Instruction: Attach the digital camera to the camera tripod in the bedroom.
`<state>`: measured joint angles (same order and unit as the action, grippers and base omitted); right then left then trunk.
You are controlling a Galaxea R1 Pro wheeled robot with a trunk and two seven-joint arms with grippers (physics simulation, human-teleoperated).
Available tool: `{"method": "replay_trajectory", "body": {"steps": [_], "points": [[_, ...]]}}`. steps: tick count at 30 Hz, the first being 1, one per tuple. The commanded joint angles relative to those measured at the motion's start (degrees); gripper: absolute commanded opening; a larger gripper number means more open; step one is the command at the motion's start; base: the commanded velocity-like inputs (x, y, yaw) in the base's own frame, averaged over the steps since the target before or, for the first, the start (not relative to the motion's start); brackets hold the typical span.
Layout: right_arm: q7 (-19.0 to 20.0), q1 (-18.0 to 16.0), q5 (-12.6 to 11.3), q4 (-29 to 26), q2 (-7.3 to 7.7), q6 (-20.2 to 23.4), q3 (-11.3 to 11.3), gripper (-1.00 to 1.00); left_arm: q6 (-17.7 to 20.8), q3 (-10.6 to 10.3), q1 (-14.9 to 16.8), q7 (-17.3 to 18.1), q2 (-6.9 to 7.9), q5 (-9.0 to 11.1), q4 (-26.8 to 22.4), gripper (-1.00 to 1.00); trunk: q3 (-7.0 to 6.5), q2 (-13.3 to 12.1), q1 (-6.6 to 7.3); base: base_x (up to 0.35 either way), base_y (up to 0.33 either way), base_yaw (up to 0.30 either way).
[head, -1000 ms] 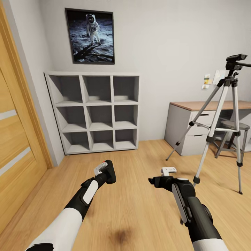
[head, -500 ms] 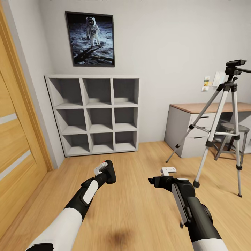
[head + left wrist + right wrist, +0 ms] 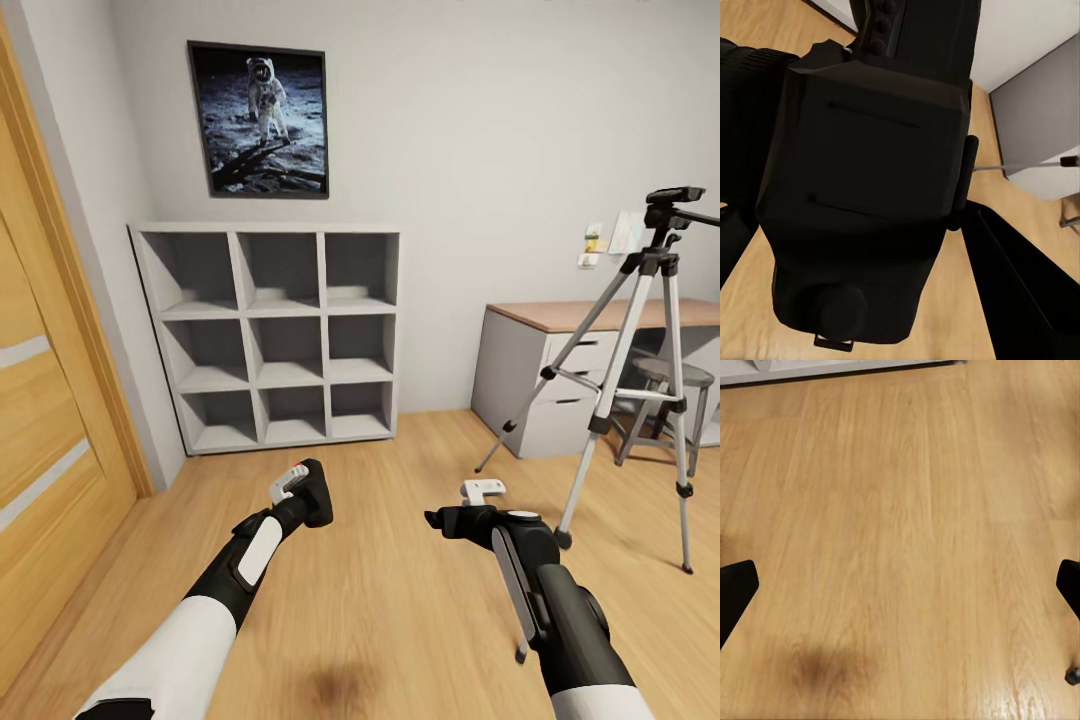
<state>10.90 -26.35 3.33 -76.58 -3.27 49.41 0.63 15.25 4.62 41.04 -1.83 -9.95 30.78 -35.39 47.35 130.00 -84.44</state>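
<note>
Floor: light wood planks run under both arms; a dark smudge of shadow lies on them near the bottom edge of the head view.
Writing: none readable anywhere; small cards on the wall above the desk are too small to make out.
Left gripper: closed around the digital camera, whose black body blocks most of the left wrist view; one dark finger runs alongside it.
Camera, head view: the digital camera sits at the end of the left arm, above the floor, a red dot at its top.
Right gripper: spread wide with nothing between; in the right wrist view its two black fingertips show at opposite edges with bare floor between them.
Camera tripod: stands on the floor at the right edge of the head view, just in front of the desk, silver legs spread, black head with pan handle on top.
Camera to tripod: well apart; the tripod is ahead and to the right of the right gripper, the camera left of that gripper.
Cubby shelves: grey, three by three, against the far wall, beside the wooden door.
Picture: framed astronaut on the moon, hung above the shelves.
Desk: wood top, grey drawers, a stool behind the tripod legs.
</note>
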Motion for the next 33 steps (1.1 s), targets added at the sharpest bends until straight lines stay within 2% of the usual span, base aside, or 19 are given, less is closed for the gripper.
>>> {"method": "replay_trajectory", "body": {"steps": [1, 33], "points": [[0.35, -0.05, 0.36, -0.06, -0.02, 0.25, 0.07, 1.00, 0.40, 0.22, 0.03, -0.20, -0.05, 0.60, -0.12, -1.00, -0.12, -0.39, 0.24, 0.000, 0.000, 0.000], [0.44, -0.02, 0.49, -0.06, 0.11, 0.25, 0.07, 1.00, 0.60, 0.22, 0.01, -0.20, -0.05, 0.68, -0.06, -1.00, -5.87, -13.22, 7.26, 0.000, 0.000, 0.000]]}}
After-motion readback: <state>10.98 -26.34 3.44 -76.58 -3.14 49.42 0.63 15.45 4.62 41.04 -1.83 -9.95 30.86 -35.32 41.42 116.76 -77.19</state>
